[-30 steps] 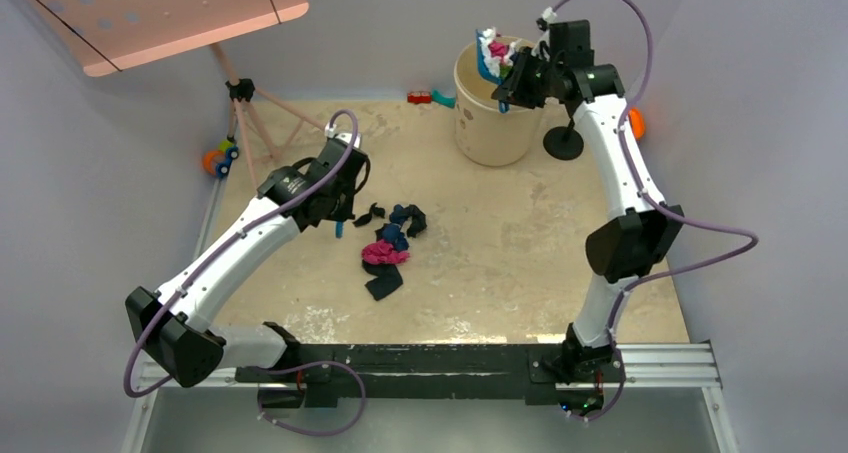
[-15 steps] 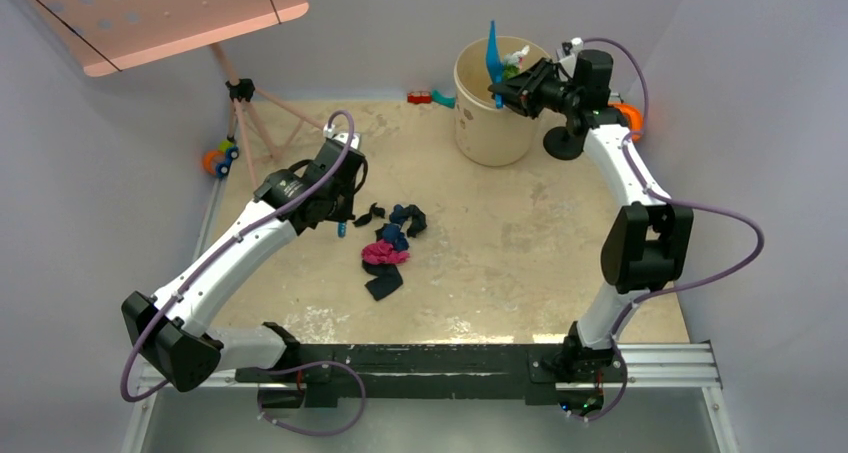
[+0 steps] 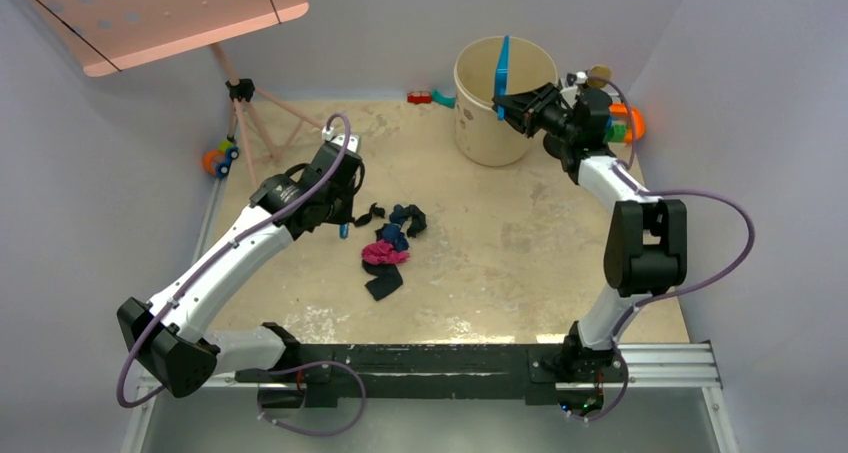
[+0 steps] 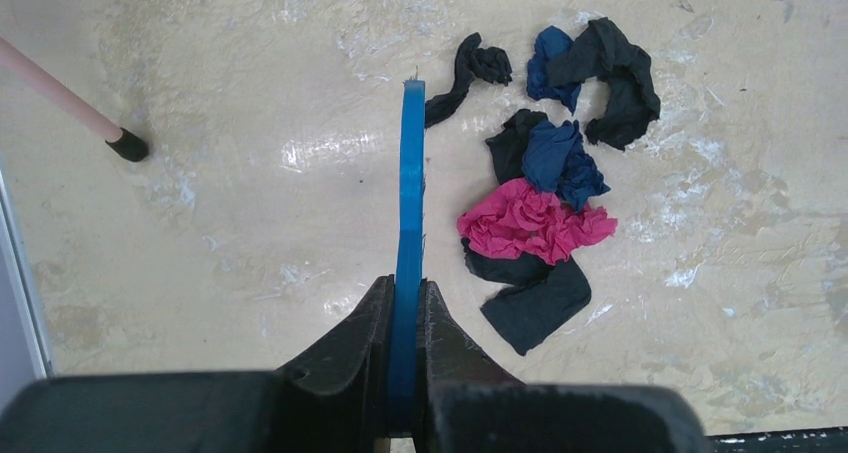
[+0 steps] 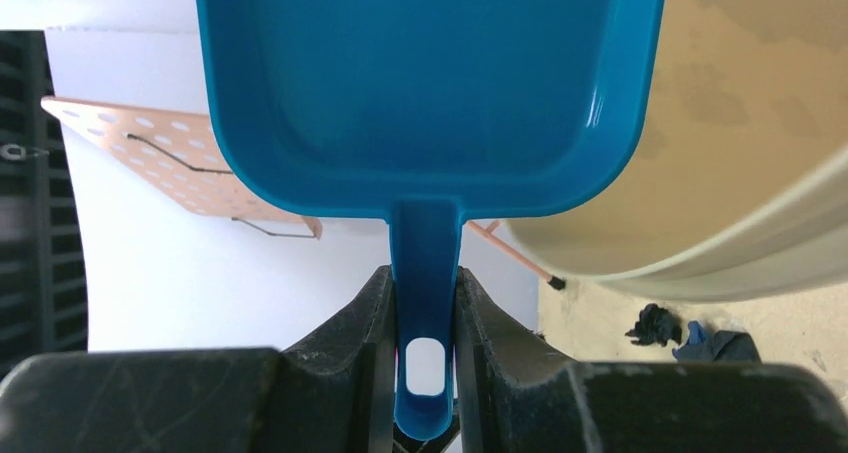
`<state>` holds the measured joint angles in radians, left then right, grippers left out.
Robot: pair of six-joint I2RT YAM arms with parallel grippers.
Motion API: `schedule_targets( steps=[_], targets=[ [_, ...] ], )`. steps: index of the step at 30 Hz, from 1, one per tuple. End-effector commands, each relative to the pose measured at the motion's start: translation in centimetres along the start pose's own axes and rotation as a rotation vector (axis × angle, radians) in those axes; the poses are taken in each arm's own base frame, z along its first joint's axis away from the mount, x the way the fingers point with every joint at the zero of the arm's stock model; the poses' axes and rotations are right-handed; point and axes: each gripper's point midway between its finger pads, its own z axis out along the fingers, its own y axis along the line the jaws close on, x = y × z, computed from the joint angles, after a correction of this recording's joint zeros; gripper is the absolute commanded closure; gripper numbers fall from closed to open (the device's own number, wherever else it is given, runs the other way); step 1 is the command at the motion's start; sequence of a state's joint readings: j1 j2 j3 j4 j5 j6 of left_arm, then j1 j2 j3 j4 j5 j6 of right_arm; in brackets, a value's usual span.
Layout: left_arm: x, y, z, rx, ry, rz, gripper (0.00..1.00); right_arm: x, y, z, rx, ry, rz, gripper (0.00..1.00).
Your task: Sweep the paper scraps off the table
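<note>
Just right of the brush (image 4: pixel 408 203) clamped in the left hand (image 4: pixel 407 291), on the table (image 4: pixel 200 223), the paper scraps (image 4: pixel 540 213); far right, at the bucket (image 3: pixel 487 138), the dustpan (image 5: pixel 430 83) gripped by the right hand (image 5: pixel 425 278).

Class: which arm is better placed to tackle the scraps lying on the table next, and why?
Probably the left. The left gripper, shut on the blue brush, hangs right beside the paper scraps. The right gripper holds the dustpan up at the bucket, far from the pile.

White/blk arms (image 3: pixel 230 258), prob. purple cables (image 3: pixel 751 235).
</note>
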<state>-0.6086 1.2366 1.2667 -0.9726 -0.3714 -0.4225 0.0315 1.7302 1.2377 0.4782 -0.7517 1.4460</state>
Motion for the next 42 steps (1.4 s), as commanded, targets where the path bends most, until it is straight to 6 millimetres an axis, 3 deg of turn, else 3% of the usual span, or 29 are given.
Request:
schedule_targets(
  steps=[1, 6, 9, 12, 16, 19, 20, 21, 23, 24, 27, 28, 30, 35, 39, 42],
  targets=[
    [-1.2, -0.3, -0.6, 0.04, -0.061, -0.005, 1.0, -0.1, 4.2, -0.5, -0.16, 0.0, -0.036, 1.0],
    [-1.3, -0.4, -0.6, 0.045, -0.065, -0.001, 1.0, -0.1, 5.6, -0.9, -0.109, -0.019, -0.143, 1.0],
    [-1.3, -0.3, -0.7, 0.043, -0.069, 0.0, 1.0, -0.1, 3.1, -1.3, -0.034, -0.04, -0.155, 1.0],
    [-1.4, -0.3, -0.6, 0.041, -0.072, -0.001, 1.0, 0.5, 0.1, -1.0, -0.068, -0.008, -0.072, 1.0],
    [-1.4, -0.2, -0.5, 0.034, -0.073, -0.001, 1.0, 0.2, -0.7, -0.5, -0.069, 0.003, -0.089, 1.0],
    [-1.4, 0.1, -0.4, 0.017, -0.078, 0.003, 1.0, -0.8, 1.2, -0.1, 0.003, -0.003, -0.225, 1.0],
    [-1.5, 0.2, -0.4, 0.012, -0.082, 0.007, 1.0, -1.2, 2.5, -0.1, 0.02, -0.004, -0.281, 1.0],
    [-1.6, 0.2, -0.3, 0.008, -0.086, 0.011, 1.0, -1.6, 5.0, -0.1, 0.012, -0.012, -0.364, 1.0],
    [-1.8, 0.3, -0.2, 0.003, -0.092, 0.02, 1.0, -2.0, 7.3, -0.6, 0.058, -0.016, -0.5, 1.0],
    [-1.9, 0.3, -0.1, 0.002, -0.093, 0.026, 1.0, -2.1, 8.1, -0.9, 0.096, -0.019, -0.563, 1.0],
    [-2.1, 0.2, 0.3, -0.003, -0.088, 0.056, 1.0, -1.1, 7.8, -1.8, 0.268, 0.005, -0.736, 1.0],
    [-2.2, 0.1, 0.5, -0.003, -0.087, 0.066, 1.0, -0.4, 7.6, -2.1, 0.32, 0.017, -0.804, 1.0],
    [-2.5, -0.3, 0.9, 0.003, -0.077, 0.096, 1.0, 2.8, 6.5, -2.0, 0.427, 0.082, -0.943, 1.0],
    [-3.5, -0.2, 1.8, -0.049, -0.034, 0.157, 1.0, 9.3, -0.1, -4.1, 0.7, 0.23, -1.136, 1.0],
    [-5.1, 0.7, 2.1, -0.137, -0.039, 0.189, 1.0, 13.4, -5.1, -7.5, 0.786, 0.328, -1.158, 1.0],
    [-5.6, 1.0, 2.6, -0.181, -0.024, 0.2, 1.0, 15.6, -7.0, -10.2, 0.801, 0.392, -1.176, 1.0]
  ],
)
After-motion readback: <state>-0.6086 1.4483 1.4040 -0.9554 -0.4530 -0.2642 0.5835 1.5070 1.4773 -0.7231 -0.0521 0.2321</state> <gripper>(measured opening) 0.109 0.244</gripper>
